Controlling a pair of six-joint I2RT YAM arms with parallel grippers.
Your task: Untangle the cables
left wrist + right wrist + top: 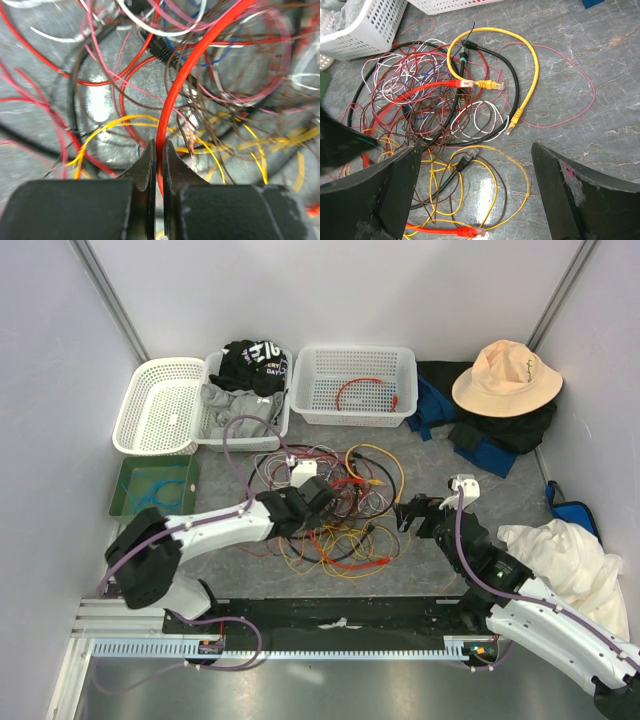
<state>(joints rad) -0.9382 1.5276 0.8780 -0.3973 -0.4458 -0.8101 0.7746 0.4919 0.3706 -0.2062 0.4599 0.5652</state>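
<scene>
Top view: the cables (335,510) lie in a round tangle with no single direction, just in front of the rightmost white basket (352,418).

Left wrist: my left gripper (159,150) is clenched on a red cable (169,100), which runs up from the jaws and curves right.

Right wrist: my right gripper (476,149) gapes over thin loops, grasping nothing.

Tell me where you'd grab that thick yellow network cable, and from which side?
Probably on the curved stretch of the yellow network cable just above its lower plug, coming straight down at the right edge of the tangle. There it lies alone on the bare table, so it could be straddled without catching other wires. Its other plug sits inside the tangle.
</scene>
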